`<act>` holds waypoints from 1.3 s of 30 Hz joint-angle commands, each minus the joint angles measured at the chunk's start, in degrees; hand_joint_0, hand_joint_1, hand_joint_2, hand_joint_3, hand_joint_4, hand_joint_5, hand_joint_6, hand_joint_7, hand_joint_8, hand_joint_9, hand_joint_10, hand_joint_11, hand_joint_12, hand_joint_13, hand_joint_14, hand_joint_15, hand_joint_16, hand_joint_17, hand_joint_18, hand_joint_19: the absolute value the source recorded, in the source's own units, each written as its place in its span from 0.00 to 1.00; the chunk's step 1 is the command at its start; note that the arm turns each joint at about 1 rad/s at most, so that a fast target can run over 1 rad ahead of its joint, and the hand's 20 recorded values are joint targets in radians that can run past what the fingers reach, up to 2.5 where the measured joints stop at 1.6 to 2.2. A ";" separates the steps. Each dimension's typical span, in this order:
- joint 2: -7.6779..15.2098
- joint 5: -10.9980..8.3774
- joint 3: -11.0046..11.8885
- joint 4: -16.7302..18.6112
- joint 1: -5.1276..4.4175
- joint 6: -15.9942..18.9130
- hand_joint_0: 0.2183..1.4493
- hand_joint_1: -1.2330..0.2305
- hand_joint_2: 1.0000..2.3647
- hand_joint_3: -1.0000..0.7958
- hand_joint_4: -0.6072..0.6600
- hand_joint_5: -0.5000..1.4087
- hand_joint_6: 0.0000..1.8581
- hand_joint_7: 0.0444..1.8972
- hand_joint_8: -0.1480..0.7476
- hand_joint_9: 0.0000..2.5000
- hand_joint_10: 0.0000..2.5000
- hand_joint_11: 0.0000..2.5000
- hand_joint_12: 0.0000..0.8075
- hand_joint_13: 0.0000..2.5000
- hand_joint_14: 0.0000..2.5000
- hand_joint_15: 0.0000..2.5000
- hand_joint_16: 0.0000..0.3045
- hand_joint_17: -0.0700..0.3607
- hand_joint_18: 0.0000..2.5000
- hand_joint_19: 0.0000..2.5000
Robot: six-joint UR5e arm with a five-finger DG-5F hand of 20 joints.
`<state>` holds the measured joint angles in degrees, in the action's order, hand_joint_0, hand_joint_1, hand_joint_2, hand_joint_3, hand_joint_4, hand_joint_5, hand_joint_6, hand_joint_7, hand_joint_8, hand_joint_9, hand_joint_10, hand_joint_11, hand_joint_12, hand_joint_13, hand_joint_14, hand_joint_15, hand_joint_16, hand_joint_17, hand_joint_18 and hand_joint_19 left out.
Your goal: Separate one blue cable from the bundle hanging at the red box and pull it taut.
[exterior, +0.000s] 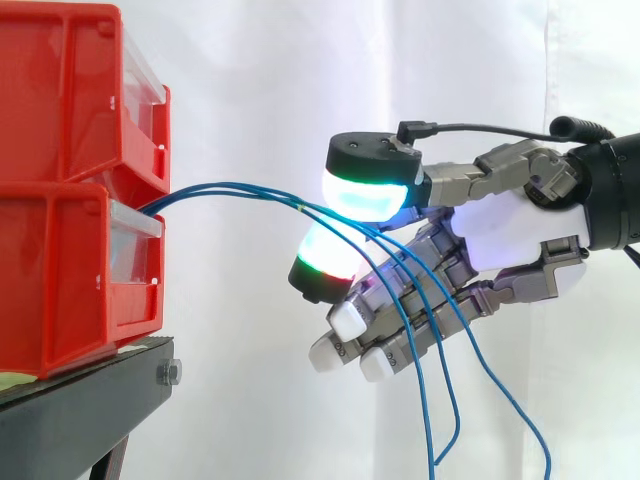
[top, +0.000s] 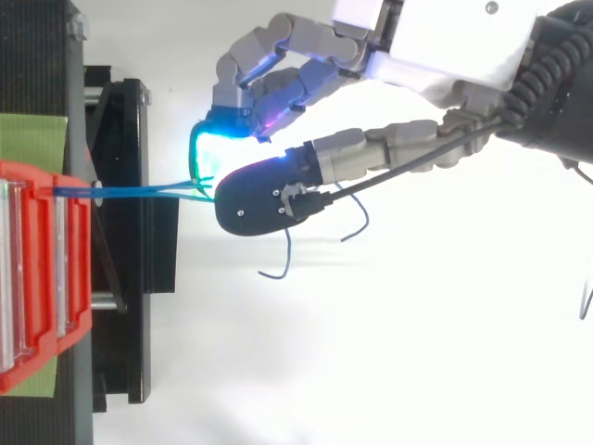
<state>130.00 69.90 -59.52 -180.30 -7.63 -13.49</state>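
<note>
Hand (exterior: 500, 235): one, entering from the right at the height of the bins, its white palm (top: 445, 46) turned toward them; whether it is clamped on any strand or merely lies against the bundle cannot be told, since the strands cross in front of it.

Blue cables (exterior: 230, 190): one bundle, leaving the front of the lower bin just under the upper bin; it runs close together and nearly level to the hand, then fans out; three strands can be counted in the side view, each hanging loose below the hand with a free end; from above the bundle (top: 130, 191) is a straight line from bin to hand.

Red bins: two, stacked; upper bin (exterior: 60, 90) resting on lower bin (exterior: 60, 270); each has one clear front panel.

Black stand (exterior: 80, 410): one, carrying the bins; one bolt (exterior: 168, 373) at its near corner.

Green mat (top: 32, 139): one, under the bins.

White curtain (exterior: 250, 80): one, behind everything.
</note>
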 commanded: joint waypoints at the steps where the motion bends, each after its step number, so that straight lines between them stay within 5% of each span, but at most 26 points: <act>1: -0.18 0.15 0.02 -0.67 -0.02 0.05 0.36 0.36 0.01 0.39 0.51 0.14 0.49 0.52 0.49 0.33 0.01 0.22 0.34 0.23 0.00 0.06 0.11 0.34 0.21 0.12; 18: -0.10 -0.20 -0.07 -1.37 -0.19 1.01 0.42 0.29 0.01 0.39 0.47 0.14 0.49 0.52 0.47 0.34 0.01 0.27 0.34 0.24 0.00 0.08 0.11 0.34 0.22 0.12; 25: -0.18 -0.20 0.02 -1.72 -0.63 2.86 0.38 0.34 0.02 0.42 0.48 0.14 0.49 0.56 0.51 0.43 0.01 0.40 0.35 0.32 0.01 0.16 0.11 0.33 0.24 0.13; 39: -0.18 -0.03 -0.07 -1.72 -1.16 7.34 0.38 0.37 0.01 0.39 0.52 0.14 0.49 0.53 0.47 0.43 0.00 0.55 0.38 0.36 0.01 0.24 0.11 0.34 0.24 0.13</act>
<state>129.82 69.86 -59.54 -182.02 -8.73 -6.44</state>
